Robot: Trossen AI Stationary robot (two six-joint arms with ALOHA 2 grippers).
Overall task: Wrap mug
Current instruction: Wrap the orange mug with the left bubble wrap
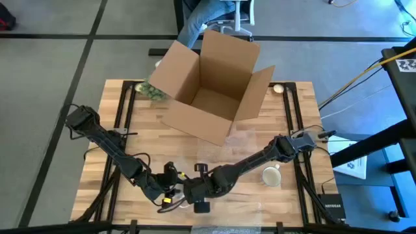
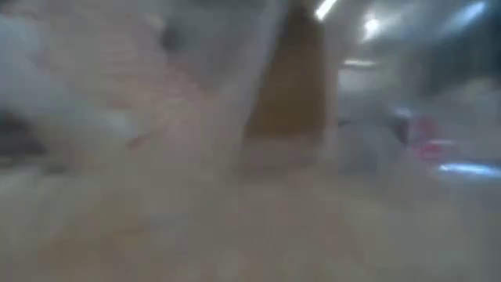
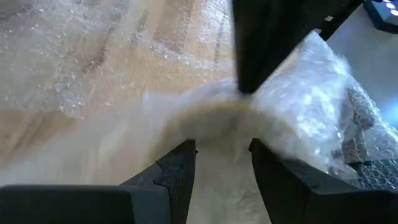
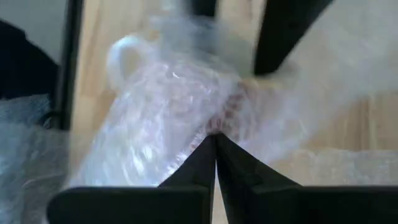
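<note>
Down at the table's near edge, the right gripper (image 4: 215, 163) is pinched closed on clear bubble wrap (image 4: 168, 112). The left gripper (image 3: 222, 174), fingers parted, faces the same sheet. A white ceramic mug (image 1: 271, 175) stands bare right of them, an open cardboard box (image 1: 211, 84) beyond.

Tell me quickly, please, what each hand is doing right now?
Left hand: open, bubble wrap between its fingers.
Right hand: shut on the bubble wrap.
</note>
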